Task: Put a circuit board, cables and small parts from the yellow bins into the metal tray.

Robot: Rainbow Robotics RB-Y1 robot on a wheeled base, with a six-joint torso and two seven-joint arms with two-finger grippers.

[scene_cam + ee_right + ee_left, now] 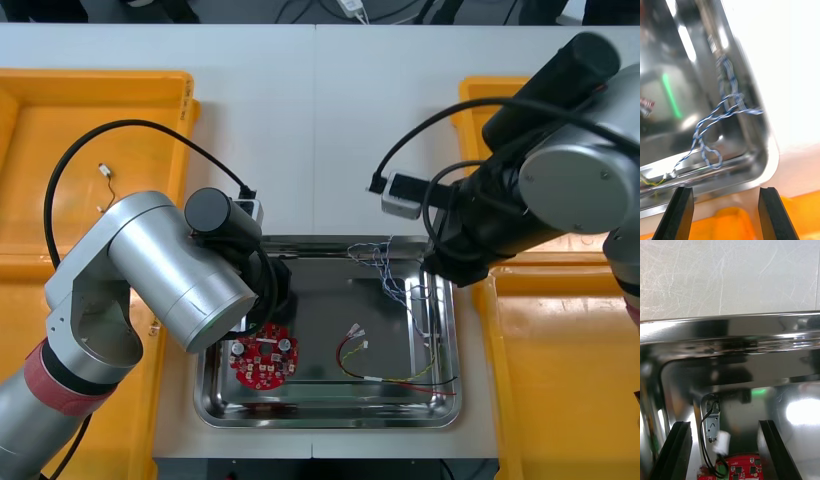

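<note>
The metal tray point(330, 418) lies between the bins. A round red circuit board point(263, 360) rests in its near left part, and my left arm point(190, 270) reaches over that side. My left gripper point(724, 423) is open just above the tray floor. A small metal part point(712, 424) with a black cable lies between its fingers, with the red board point(739, 468) beside it. A twisted blue and white cable point(385, 265) and a red and yellow cable point(390, 365) lie in the tray's right half. My right gripper point(726, 188) hangs open and empty over the tray's corner, near the blue and white cable point(720, 116).
Yellow bins stand at the left point(90, 150) and right point(560, 330) of the tray. A small white connector with a cable point(103, 172) lies in the far left bin. My right arm point(520, 210) covers part of the right bins. An orange bin edge point(733, 225) shows under the right fingers.
</note>
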